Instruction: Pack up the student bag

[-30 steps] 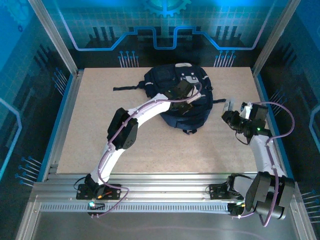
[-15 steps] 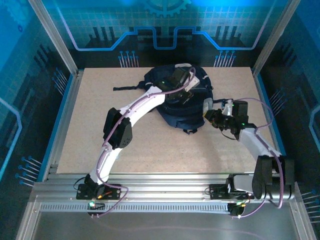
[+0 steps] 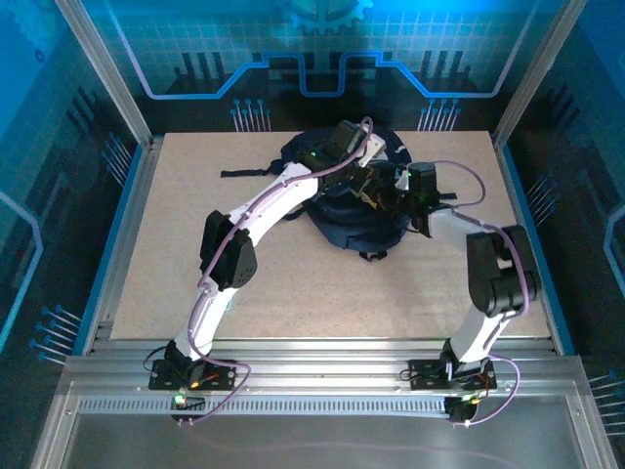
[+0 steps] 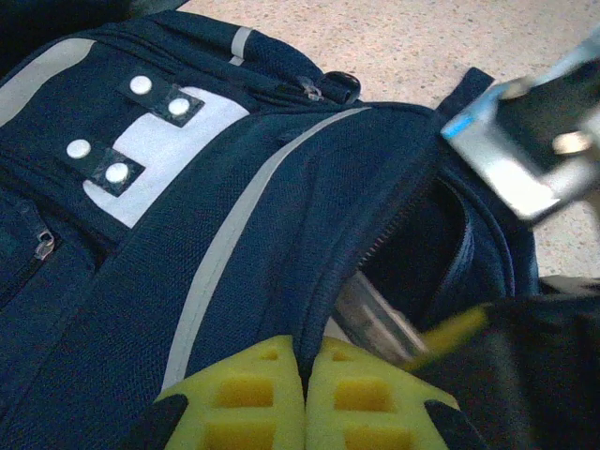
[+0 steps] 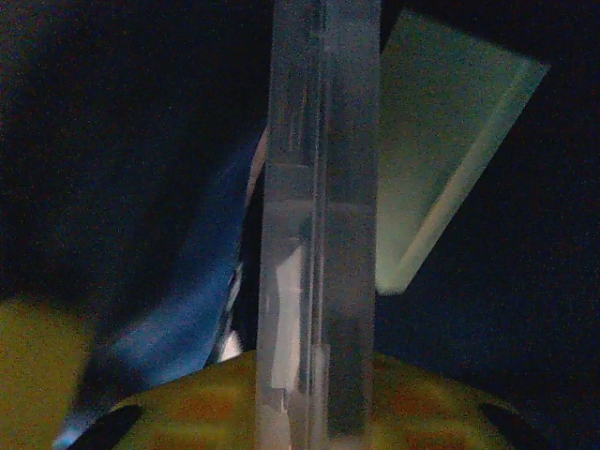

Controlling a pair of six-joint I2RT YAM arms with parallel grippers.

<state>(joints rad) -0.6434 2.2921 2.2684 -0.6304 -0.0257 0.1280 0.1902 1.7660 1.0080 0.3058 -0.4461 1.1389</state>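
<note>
The student bag [image 3: 342, 227], dark navy with light grey patches, lies at the back middle of the table. My left gripper [image 3: 367, 184] is shut on the zipped rim of the bag's opening [image 4: 323, 309], and the fabric runs between its yellow pads [image 4: 253, 394]. My right gripper [image 3: 395, 191] is at the opening from the right. It is around a clear flat plastic case [image 5: 319, 234] that stands upright between its fingers, inside the dark bag. The case's end [image 4: 380, 323] shows in the opening in the left wrist view.
A pale greenish flat thing [image 5: 441, 141] lies inside the bag beyond the case. A dark strap [image 3: 244, 172] trails left from the bag over the table [image 3: 195, 254]. Metal frame rails [image 3: 293, 376] run along the near edge.
My right arm has swung left from the table's right side to the bag's opening, carrying the clear case. My left gripper has shifted slightly toward the back with the rim.
</note>
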